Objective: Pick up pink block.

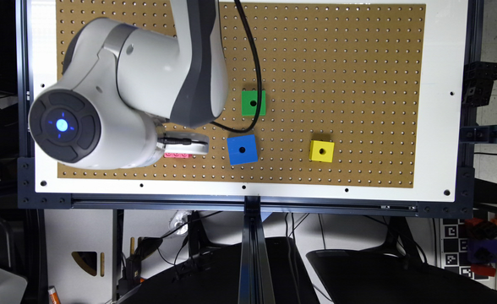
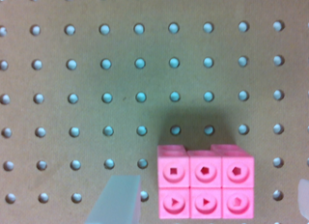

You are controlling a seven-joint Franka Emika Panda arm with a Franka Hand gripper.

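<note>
The exterior view looks straight down from high up on the whole brown pegboard [image 1: 337, 50]. The wrist view looks down from very close. Both see the pink block [image 1: 176, 155] [image 2: 205, 183].

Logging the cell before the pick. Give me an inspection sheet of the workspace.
Surface: brown pegboard set in a white panel on a dark frame.
Job's things: pink block lies flat on the pegboard, six studs facing the wrist camera; in the exterior view it peeks out from under the arm.
Clutter: green cube, blue cube and yellow cube, each with one hole, all apart from the pink block.
Gripper: over the pink block; one pale finger beside the block with a gap, the other at the frame's edge; open, not touching it.
Cables: black cable hangs along the arm, crossing the green cube.
Surroundings: wires and dark equipment below the table; coloured blocks at the exterior view's right.
</note>
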